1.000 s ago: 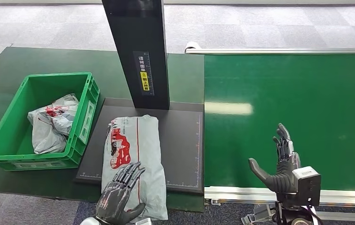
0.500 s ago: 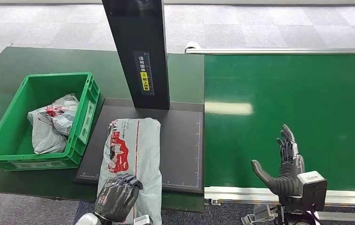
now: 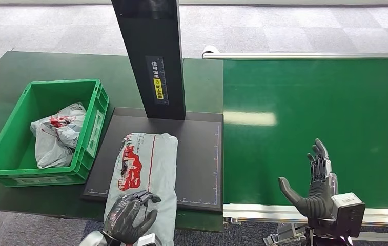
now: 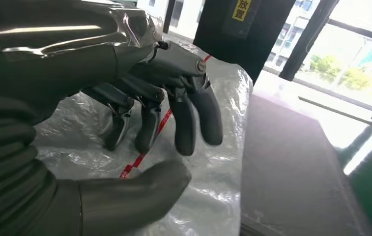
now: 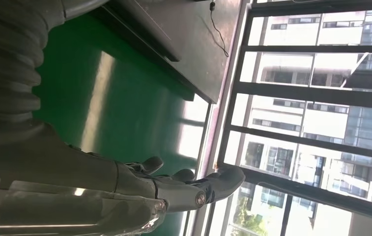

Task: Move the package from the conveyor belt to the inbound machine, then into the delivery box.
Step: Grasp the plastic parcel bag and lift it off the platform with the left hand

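The left robot hand (image 3: 126, 221) sits at the near end of the grey plastic package (image 3: 145, 177), its fingers (image 4: 188, 123) curled down over the crinkled wrap with the thumb above its top face; whether they have actually clamped on the bag I cannot tell. The package lies lengthwise on the black plate of the inbound machine (image 3: 199, 154), its near end hanging past the plate's near edge, red print on its left half. The machine's black column (image 3: 153, 56) rises from the far side of the plate. Left of the plate, touching it, stands the green delivery box (image 3: 92, 92) on the table (image 3: 7, 72), with other grey bags (image 3: 58, 133) inside. Over on the right, the right robot hand (image 3: 314, 184) is open and holds nothing, fingers straight and thumb spread, above the near edge of the green conveyor belt (image 3: 314, 102)
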`<state>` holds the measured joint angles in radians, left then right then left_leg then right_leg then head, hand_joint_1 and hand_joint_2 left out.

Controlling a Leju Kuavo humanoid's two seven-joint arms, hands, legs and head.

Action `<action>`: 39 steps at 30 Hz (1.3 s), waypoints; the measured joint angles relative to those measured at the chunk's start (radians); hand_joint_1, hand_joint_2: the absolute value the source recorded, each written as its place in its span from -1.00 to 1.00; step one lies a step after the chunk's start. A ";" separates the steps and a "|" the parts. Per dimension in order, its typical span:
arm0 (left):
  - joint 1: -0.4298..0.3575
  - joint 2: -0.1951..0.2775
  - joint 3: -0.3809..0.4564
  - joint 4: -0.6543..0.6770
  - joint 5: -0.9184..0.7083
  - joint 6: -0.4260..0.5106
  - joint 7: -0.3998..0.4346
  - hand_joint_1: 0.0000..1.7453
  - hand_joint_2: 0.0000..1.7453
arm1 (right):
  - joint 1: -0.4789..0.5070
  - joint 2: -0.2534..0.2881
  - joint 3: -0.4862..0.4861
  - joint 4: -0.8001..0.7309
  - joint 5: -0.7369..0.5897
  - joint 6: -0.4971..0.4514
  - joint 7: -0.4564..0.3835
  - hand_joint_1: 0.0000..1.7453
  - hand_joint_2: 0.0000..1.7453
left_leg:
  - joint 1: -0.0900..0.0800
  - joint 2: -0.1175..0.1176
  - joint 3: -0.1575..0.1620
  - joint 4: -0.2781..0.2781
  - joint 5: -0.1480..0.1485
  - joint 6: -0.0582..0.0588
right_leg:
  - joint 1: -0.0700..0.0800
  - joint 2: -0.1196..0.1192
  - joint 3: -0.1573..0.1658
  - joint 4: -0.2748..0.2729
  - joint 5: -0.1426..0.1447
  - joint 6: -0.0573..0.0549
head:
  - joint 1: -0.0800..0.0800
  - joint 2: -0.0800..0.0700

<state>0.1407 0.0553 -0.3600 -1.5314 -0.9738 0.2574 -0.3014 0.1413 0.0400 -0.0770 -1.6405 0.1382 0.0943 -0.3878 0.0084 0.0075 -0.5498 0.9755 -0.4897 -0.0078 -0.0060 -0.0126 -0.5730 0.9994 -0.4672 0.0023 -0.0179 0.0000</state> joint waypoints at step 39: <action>-0.004 0.013 -0.007 0.020 -0.341 0.015 0.137 -1.00 1.00 | 0.003 0.030 -0.009 -0.014 0.004 -0.001 0.002 -1.00 1.00 | 0.000 0.000 0.000 0.000 0.000 0.000 | 0.000 0.000 0.000 0.000 0.000 0.000 | 0.000 0.000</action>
<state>0.1369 0.0683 -0.3671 -1.5117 -1.3144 0.2726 -0.1643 0.1444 0.0698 -0.0862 -1.6542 0.1427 0.0935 -0.3861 0.0084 0.0076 -0.5497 0.9755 -0.4897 -0.0078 -0.0060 -0.0125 -0.5730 0.9994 -0.4672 0.0023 -0.0178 0.0000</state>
